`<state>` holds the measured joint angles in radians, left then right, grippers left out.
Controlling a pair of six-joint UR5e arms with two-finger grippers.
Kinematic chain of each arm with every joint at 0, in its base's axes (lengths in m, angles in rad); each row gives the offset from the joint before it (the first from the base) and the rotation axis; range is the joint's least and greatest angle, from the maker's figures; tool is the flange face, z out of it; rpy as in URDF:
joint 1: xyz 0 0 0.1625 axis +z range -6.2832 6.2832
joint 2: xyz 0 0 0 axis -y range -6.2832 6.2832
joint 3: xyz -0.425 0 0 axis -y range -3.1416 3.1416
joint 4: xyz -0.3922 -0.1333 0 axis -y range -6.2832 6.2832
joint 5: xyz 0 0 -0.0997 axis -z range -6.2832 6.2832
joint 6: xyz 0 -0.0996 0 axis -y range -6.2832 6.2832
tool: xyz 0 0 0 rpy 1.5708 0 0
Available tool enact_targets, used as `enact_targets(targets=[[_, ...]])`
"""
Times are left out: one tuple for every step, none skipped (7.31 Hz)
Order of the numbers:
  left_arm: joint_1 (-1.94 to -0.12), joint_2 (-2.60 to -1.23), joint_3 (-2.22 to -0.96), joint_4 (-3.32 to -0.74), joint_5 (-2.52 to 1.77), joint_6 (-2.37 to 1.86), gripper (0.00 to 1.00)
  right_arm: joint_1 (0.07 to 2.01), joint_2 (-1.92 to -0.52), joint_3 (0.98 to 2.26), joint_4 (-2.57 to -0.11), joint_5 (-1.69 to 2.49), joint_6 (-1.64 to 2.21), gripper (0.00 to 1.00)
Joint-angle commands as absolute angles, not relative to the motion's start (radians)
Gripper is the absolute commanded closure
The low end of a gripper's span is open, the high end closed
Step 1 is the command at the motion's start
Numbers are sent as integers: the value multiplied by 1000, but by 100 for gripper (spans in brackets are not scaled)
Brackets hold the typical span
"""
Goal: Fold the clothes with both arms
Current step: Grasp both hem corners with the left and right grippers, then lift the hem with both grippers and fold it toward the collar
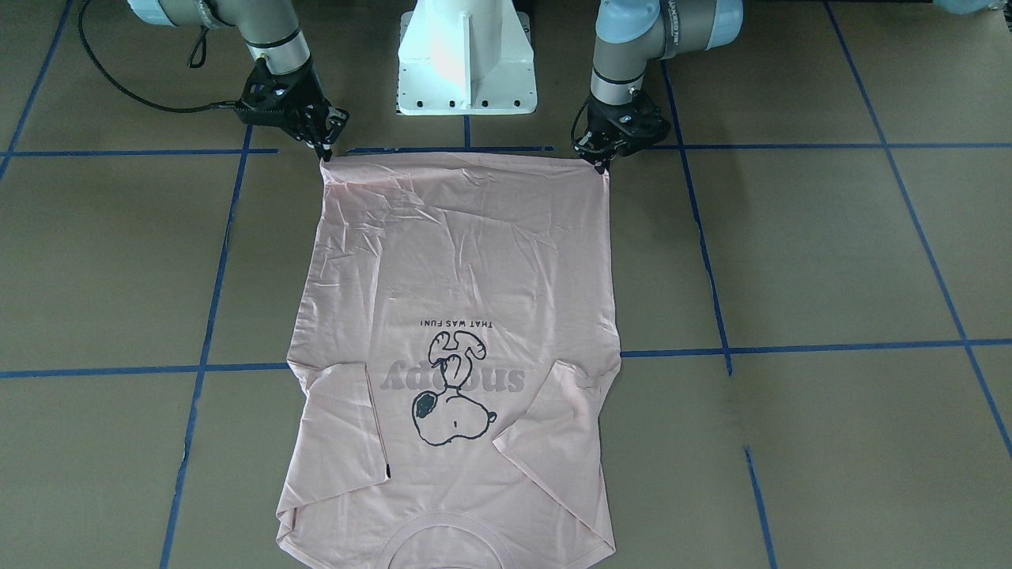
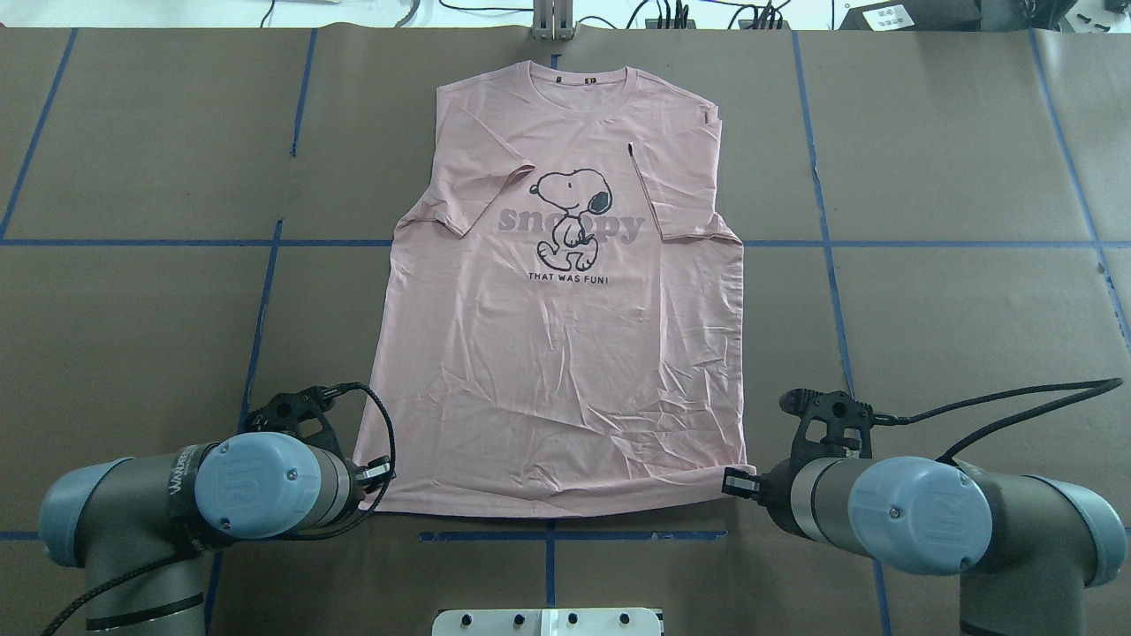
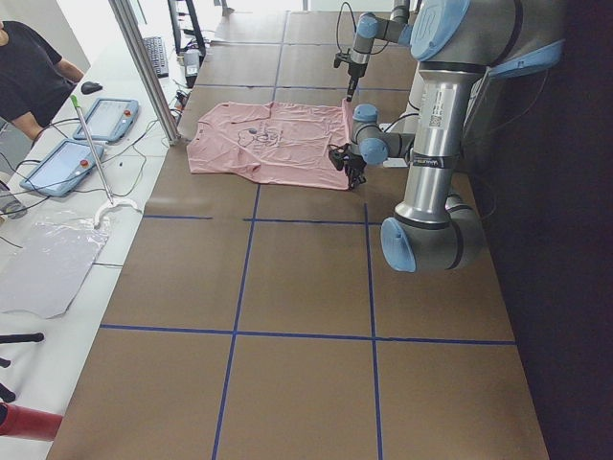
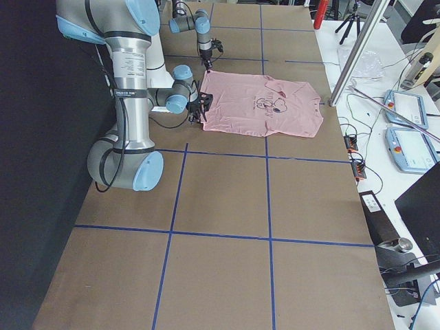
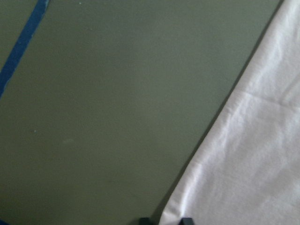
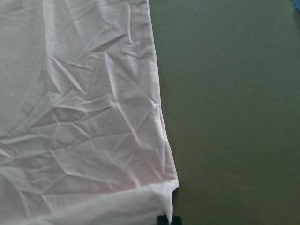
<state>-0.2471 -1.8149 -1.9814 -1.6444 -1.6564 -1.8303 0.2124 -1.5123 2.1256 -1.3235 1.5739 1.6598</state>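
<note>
The pale pink T-shirt (image 2: 565, 353) lies flat and face up, with the Snoopy print (image 2: 574, 216) showing. Its collar is at the far side and both sleeves are folded in over the chest. Its hem runs along the edge nearest the robot base. My left gripper (image 1: 602, 164) is at one hem corner, which sits between its fingertips (image 5: 186, 220) in the left wrist view. My right gripper (image 1: 324, 152) is at the other hem corner. In the right wrist view its fingertips (image 6: 162, 219) pinch that slightly raised corner. Both arms reach down steeply from either side of the base.
The brown table (image 2: 954, 309) is marked with blue tape lines (image 2: 831, 265). The white pedestal base (image 1: 466, 63) stands between the arms, just behind the hem. A person (image 3: 29, 77), tablets (image 3: 105, 120) and cables are on the side bench beyond the table's far edge.
</note>
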Motion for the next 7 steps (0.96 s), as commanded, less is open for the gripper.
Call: enact_targets(targets=[[-247, -1819, -1996, -1644, -1660, -1829, 100, 224, -1517, 2135, -1324, 1575, 1660, 100], [-252, -1822, -2026, -1643, -1661, -1829, 100, 230, -1519, 2147, -1322, 1588, 1658, 100], [-252, -1818, -2064, -1637, -1663, -1829, 100, 236, -1526, 2178, -1322, 1610, 1657, 100], [-252, -1827, -2110, -1585, -1663, -1835, 100, 236, -1557, 2225, -1322, 1633, 1657, 100], [-250, -1824, -2191, -1542, -1663, -1856, 100, 235, -1589, 2265, -1322, 1655, 1655, 100], [-244, -1822, -2242, -1511, -1664, -1893, 100, 206, -1601, 2276, -1322, 1657, 1655, 100], [-198, -1822, -2308, -1446, -1664, -1894, 100, 155, -1624, 2310, -1322, 1666, 1657, 100]])
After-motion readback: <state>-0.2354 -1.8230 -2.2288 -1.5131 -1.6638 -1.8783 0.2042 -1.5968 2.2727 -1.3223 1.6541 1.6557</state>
